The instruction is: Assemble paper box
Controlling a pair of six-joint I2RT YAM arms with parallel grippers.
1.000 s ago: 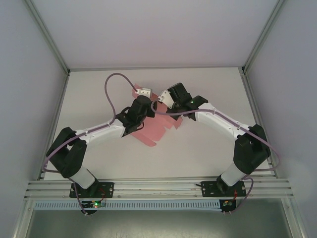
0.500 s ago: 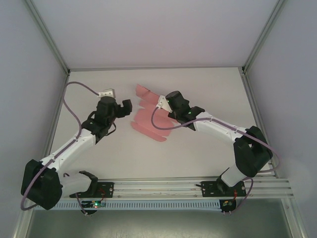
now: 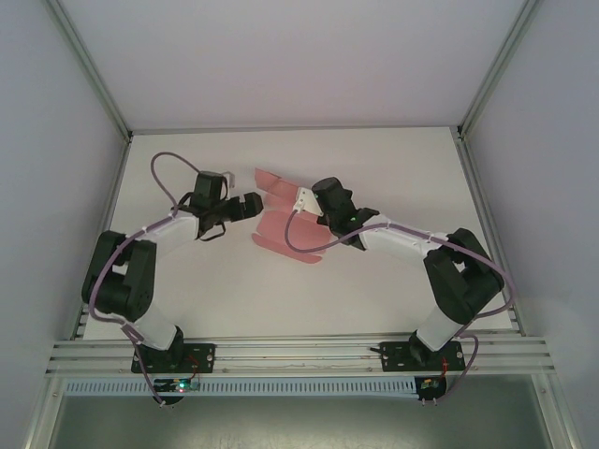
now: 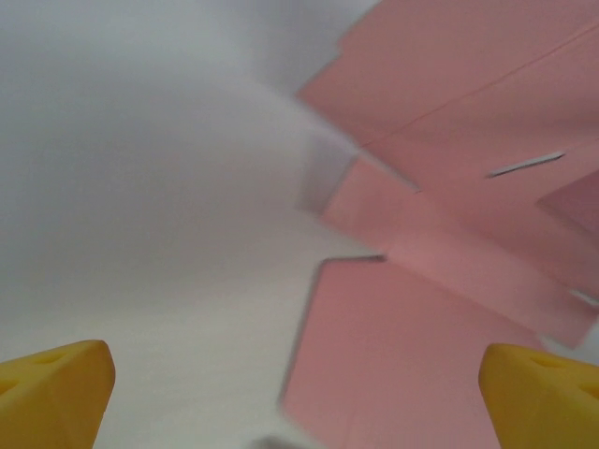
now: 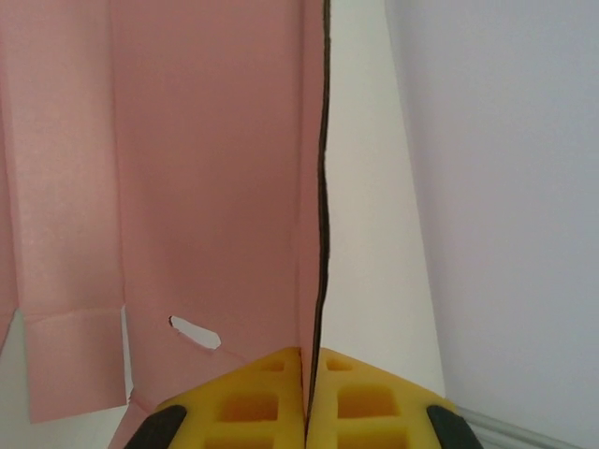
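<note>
The white tabletop (image 3: 374, 290) is enclosed by pale grey walls (image 3: 281, 56). A grooved aluminium rail (image 3: 299, 354) runs along its near edge.

A white tabletop (image 3: 374, 281) sits inside a plain booth. Pale grey walls close it in: a back wall (image 3: 299, 56), a left wall (image 3: 42, 187) and a right wall (image 3: 557, 187). Slanting metal posts (image 3: 89, 65) mark the back corners. Along the near edge runs a ribbed metal rail (image 3: 299, 351), with a slotted white strip (image 3: 299, 385) just below it. The light is soft and even, and shadows are faint.
</note>
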